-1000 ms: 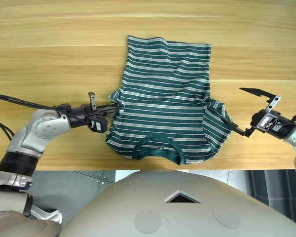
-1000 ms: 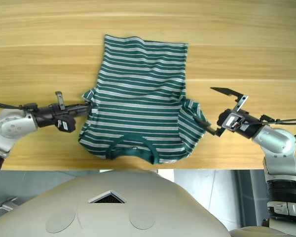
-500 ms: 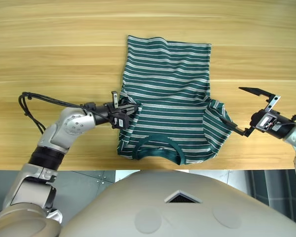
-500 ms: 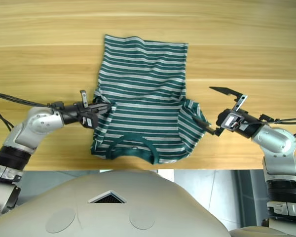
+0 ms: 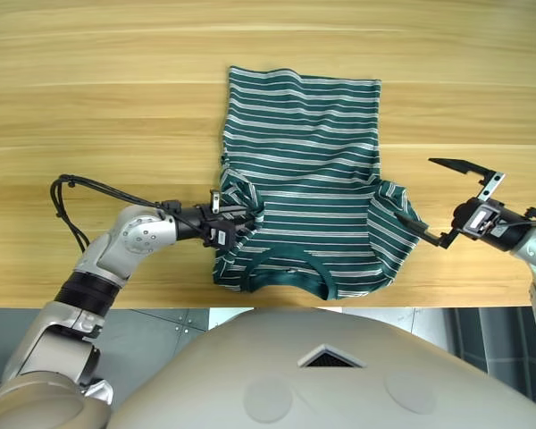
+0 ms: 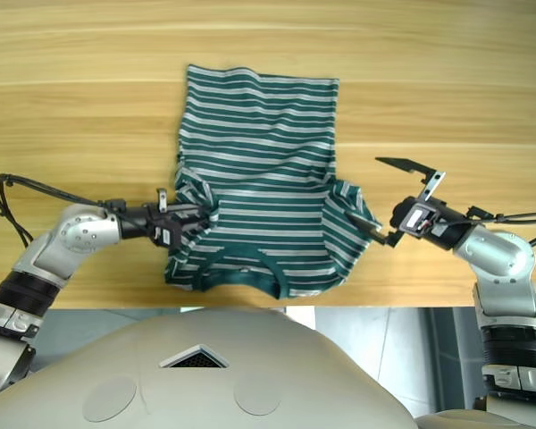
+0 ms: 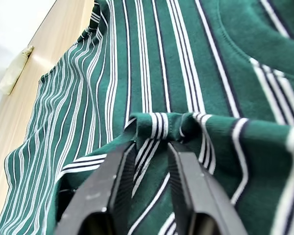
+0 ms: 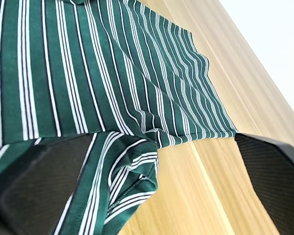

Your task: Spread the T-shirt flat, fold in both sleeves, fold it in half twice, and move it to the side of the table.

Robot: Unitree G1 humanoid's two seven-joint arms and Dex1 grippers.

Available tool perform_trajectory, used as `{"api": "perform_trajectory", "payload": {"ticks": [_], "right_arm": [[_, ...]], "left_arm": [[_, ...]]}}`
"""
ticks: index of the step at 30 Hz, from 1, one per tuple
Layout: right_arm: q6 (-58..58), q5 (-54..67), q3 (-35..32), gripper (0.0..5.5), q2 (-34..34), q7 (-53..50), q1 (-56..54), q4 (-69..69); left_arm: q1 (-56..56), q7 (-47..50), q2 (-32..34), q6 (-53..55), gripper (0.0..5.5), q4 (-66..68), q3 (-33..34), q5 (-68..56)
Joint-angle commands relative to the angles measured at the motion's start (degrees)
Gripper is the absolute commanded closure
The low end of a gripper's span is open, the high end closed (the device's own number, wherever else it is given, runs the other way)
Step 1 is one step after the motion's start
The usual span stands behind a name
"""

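The green T-shirt (image 5: 304, 134) with white stripes lies on the wooden table (image 5: 89, 89), collar (image 5: 290, 264) toward the front edge. My left gripper (image 5: 243, 220) is shut on the left sleeve (image 7: 162, 125), which is drawn in over the chest; the wrist view shows its fingers (image 7: 122, 166) pinching the sleeve hem. My right gripper (image 5: 416, 189) stands open beside the right sleeve (image 5: 391, 202). Its lower finger (image 8: 34, 186) lies at the sleeve's edge, and its upper finger (image 8: 277, 169) is raised over bare table.
The table's front edge (image 5: 143, 307) runs just below the collar and both arms. The left arm's black cable (image 5: 64, 192) loops over the table at the left. Bare wood lies to the left, right and far side of the shirt.
My left gripper has moved right with the left sleeve, pulling it in over the shirt's body. The right gripper has stayed open in place.
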Motion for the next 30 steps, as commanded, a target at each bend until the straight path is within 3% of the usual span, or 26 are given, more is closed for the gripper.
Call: {"api": "perform_trajectory", "payload": {"ticks": [1, 7, 14, 17, 26, 28, 30], "right_arm": [[0.7, 0.8, 0.1, 0.1, 0.3, 0.4, -0.5, -0.6], [1.6, -2.5, 0.4, 0.1, -0.6, -0.4, -0.8, 2.0], [2.3, -13.7, -10.7, 0.1, -7.1, -5.1, 7.8, -1.0], [2.4, -16.7, -12.1, 0.1, -8.1, -5.1, 12.0, -3.5], [4.6, -20.5, -8.3, 0.1, -8.6, -3.4, 12.7, -6.2], [5.2, -21.6, -6.5, 0.1, -8.2, -3.6, 11.4, -5.6], [5.8, -22.6, -4.7, 0.45, -7.9, -4.0, 10.1, -4.7]], "left_arm": [[0.4, -2.0, 0.3, 0.9, 3.84, -0.8, 0.3, -3.8], [-0.1, -1.6, -1.0, 0.5, 2.77, 0.9, 0.8, -6.0], [0.9, 0.9, -2.9, 0.5, 1.74, 2.2, 0.9, -4.8], [0.2, 2.0, -3.7, 0.5, 1.28, 3.3, 0.7, -4.2], [0.5, 5.1, -5.0, 1.1, 0.13, 4.0, 0.7, -2.5], [-0.1, 5.2, -5.2, 0.9, 0.13, 4.6, 0.5, -2.4], [-0.5, 5.2, -5.3, 0.9, 0.1, 4.8, 0.5, -2.4]]}}
